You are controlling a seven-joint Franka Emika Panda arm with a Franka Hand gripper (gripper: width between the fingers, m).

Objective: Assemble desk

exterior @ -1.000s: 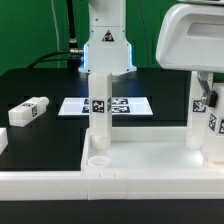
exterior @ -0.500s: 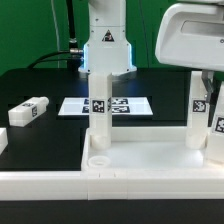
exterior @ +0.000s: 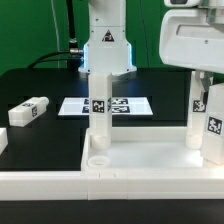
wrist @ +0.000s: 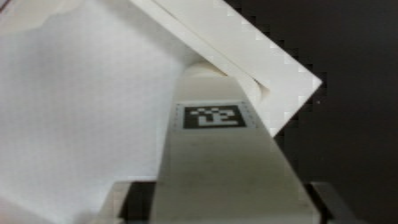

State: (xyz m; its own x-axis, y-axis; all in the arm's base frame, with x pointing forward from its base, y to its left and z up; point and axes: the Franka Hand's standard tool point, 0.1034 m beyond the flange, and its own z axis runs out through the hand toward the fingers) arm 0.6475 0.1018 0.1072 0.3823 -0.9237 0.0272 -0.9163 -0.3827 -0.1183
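The white desk slab point(exterior: 150, 160) lies at the front with a round corner socket point(exterior: 98, 158). One tagged white leg point(exterior: 98, 105) stands upright on it at the exterior view's left. A second leg point(exterior: 198, 110) stands at the right. My gripper point(exterior: 210, 80) hangs over the right corner and is shut on a third upright leg point(exterior: 213, 125) standing on the slab. In the wrist view the held leg point(wrist: 217, 140) runs from between my fingers point(wrist: 217, 205) down to the slab's corner point(wrist: 80, 110). Its lower end is hidden.
A loose tagged leg point(exterior: 28, 110) lies on the black table at the exterior view's left. The marker board point(exterior: 125, 105) lies behind the slab. The robot base point(exterior: 105, 45) stands at the back. A low white rail point(exterior: 40, 185) runs along the front left.
The gripper has shifted slightly, and the tag on the held leg sits a little further left. The other legs and the slab have not moved.
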